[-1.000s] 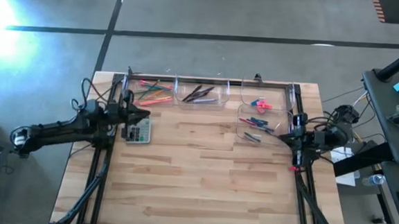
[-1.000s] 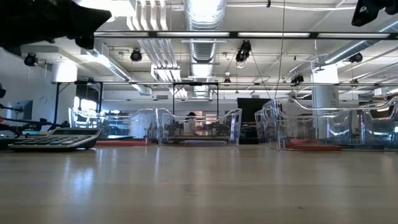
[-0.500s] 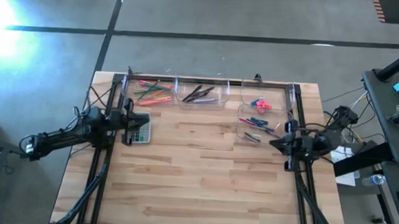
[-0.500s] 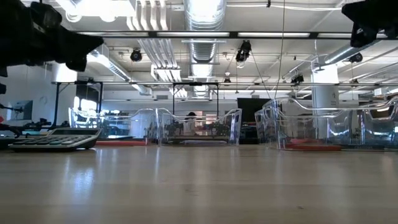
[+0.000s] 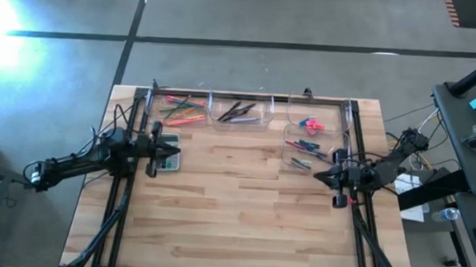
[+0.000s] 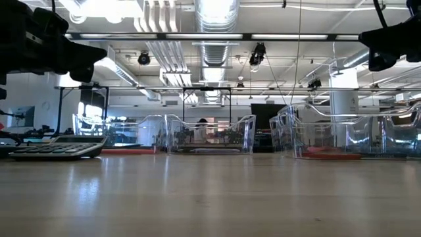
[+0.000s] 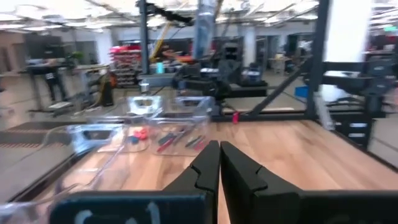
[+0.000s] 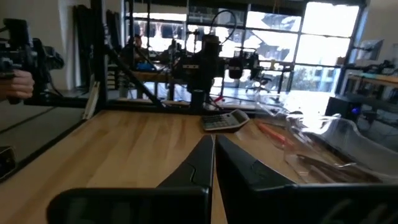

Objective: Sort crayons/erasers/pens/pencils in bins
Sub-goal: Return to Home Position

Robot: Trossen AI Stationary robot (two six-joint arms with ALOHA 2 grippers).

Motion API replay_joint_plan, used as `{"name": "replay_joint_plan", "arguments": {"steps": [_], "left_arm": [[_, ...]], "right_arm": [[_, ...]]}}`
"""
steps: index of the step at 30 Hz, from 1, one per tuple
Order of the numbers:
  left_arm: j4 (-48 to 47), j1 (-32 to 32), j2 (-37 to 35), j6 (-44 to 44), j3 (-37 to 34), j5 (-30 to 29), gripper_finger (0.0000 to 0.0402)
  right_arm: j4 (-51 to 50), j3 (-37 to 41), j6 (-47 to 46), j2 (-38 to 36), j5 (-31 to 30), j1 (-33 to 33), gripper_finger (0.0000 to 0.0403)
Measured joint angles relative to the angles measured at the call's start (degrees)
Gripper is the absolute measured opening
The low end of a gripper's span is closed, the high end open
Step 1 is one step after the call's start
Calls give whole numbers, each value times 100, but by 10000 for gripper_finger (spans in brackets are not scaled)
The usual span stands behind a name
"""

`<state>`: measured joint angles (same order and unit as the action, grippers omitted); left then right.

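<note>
Homing step. My read is that sorting is done: no loose sticks visible on the pale wooden tabletop (image 5: 241, 216) outside the trays

Left pincer (image 7: 219, 146): fingers together and empty, hanging over the grey calculator (image 5: 162, 164) at the tabletop's left side
Right pincer (image 8: 213, 140): fingers together and empty, just beside the front edge of the front-right clear plastic bin (image 5: 287, 135)

Where the goods sit:
- long thin bright pencils (image 5: 182, 108) in the far-left clear plastic bin (image 5: 191, 123)
- slim dark pens (image 5: 238, 111) in the second clear plastic bin (image 5: 263, 123)
- stubby pink and blue erasers (image 5: 309, 122) in the far-right clear plastic bin (image 5: 334, 114)
- mixed coloured sticks (image 5: 303, 146) in the front-right one

How I'd home:
- lift first, then pull back, so left clears the calculator and right clears the bin wall
- fold each arm out to its own side, not across the middle
- leave the fingers together, no reason to open them

Can't make out:
- the calculator is partly covered by the left pincer from above
- the low view cuts both arms to dark shapes at the upper corners, tips in frame, and bin contents there are only red streaks behind the clear walls
- whether the mixed sticks are crayons or pens
- what a person's hand (image 8: 15, 84) at the edge of the right wrist view is holding
</note>
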<state>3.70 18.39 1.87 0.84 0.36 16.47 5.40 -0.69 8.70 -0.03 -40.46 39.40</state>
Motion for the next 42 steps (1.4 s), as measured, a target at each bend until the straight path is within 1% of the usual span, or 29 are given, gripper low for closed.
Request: {"name": "replay_joint_plan", "arguments": {"steps": [2,5,8,10,13,16,21,23,27,31,37,38,42], "left_arm": [[33,-1,-17,5,-2,197,0],[32,0,-43,1,-2,248,0],[32,0,-43,6,-3,251,0],[32,0,-41,63,-4,249,0],[32,-1,-41,105,-7,250,0],[32,0,-48,105,-7,275,0],[34,-2,-50,105,-9,579,0],[32,0,-33,105,-9,586,0],[27,0,-15,108,-11,597,0],[31,-2,-21,271,-11,719,0],[42,0,-50,101,-11,959,0],[44,-1,-50,91,-11,960,0],[80,-2,-50,-248,-13,970,0]], "right_arm": [[-104,0,-129,0,191,-42,8],[-126,0,-142,0,205,-133,8],[-129,0,39,0,214,-364,8],[-142,0,118,0,394,-609,8],[-154,0,132,0,1150,-1113,8],[-178,0,59,0,1629,-1748,8],[-306,0,-189,0,2812,-2760,8],[-365,0,-315,0,3200,-3073,8],[-410,2,-422,0,3650,-3494,8],[-411,2,-423,9,3647,-3713,8],[-405,4,-511,12,3638,-3732,8],[-405,4,-511,22,3565,-3732,8],[-321,2,-778,226,2860,-3741,8]]}}
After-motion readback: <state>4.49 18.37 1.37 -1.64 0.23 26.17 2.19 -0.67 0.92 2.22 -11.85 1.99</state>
